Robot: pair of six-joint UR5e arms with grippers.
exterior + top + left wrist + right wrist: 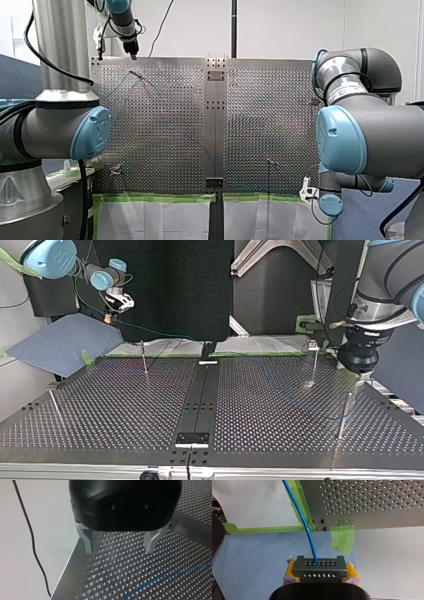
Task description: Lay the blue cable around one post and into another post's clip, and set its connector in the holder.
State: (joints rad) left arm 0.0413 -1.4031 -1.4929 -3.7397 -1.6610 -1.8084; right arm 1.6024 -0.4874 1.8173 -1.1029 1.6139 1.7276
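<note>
My right fingers point(352, 571) pinch the connector point(319, 567) just off the counter's point(374, 502) corner, and the blue cable point(304, 525) trails onto it. My left fingers point(151, 541) hang spread over its edge. The cable looks light and limp, so it is probably best steered by its rigid connector.

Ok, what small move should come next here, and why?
Probably lower my left pincer, open above the perforated metal table, onto the thin blue cable lying loose ahead of it; my right pincer grips the dark grey connector block off the table.
</note>
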